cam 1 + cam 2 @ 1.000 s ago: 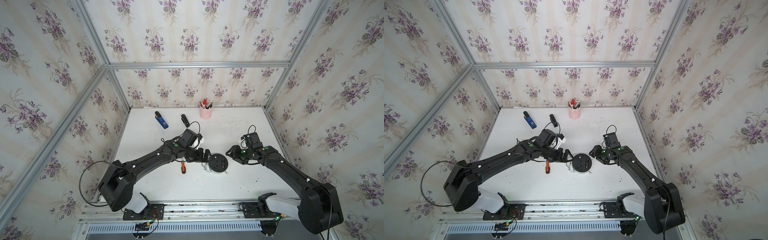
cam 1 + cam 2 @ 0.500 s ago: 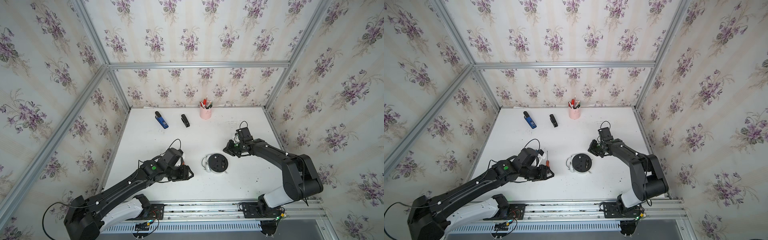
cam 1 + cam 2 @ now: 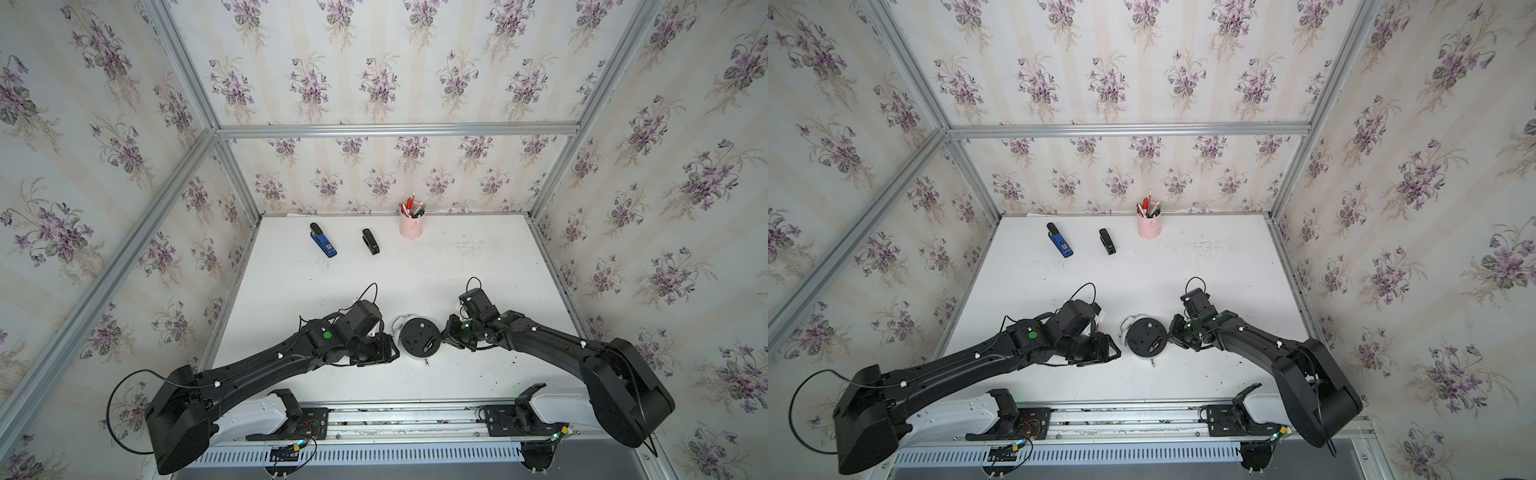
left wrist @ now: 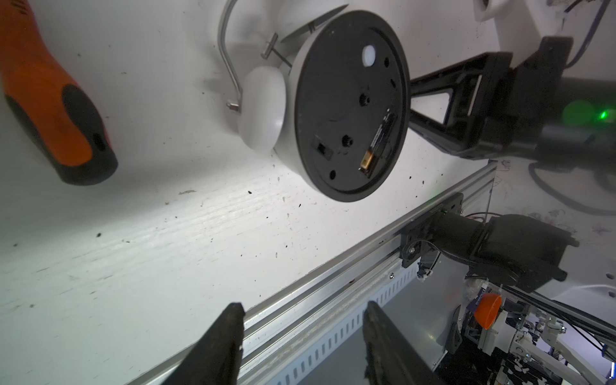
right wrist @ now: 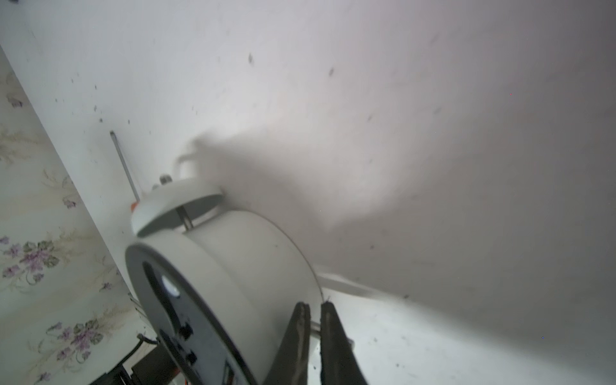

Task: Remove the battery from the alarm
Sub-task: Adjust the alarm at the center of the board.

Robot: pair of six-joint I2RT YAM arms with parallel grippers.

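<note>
The alarm (image 3: 419, 336) (image 3: 1146, 337) lies face down near the table's front, its round black back up. The battery (image 4: 376, 143), black with a gold end, sits in the slot in that back (image 3: 428, 344). My left gripper (image 3: 390, 352) (image 4: 303, 310) is just left of the alarm, open, with nothing between its fingers. My right gripper (image 3: 449, 332) (image 5: 315, 306) is at the alarm's right edge (image 5: 253, 266). Its jaws are almost together, next to a small metal foot of the alarm.
An orange-and-black screwdriver (image 4: 56, 110) lies left of the alarm, mostly under my left arm. A pink pen cup (image 3: 411, 226), a blue device (image 3: 323, 243) and a black stapler (image 3: 370, 247) stand at the back. The front rail (image 4: 333, 283) runs close by.
My left gripper swung away to the front left, then came back beside the alarm, with its jaws narrower. My right gripper moved onto the alarm's right edge and shut.
</note>
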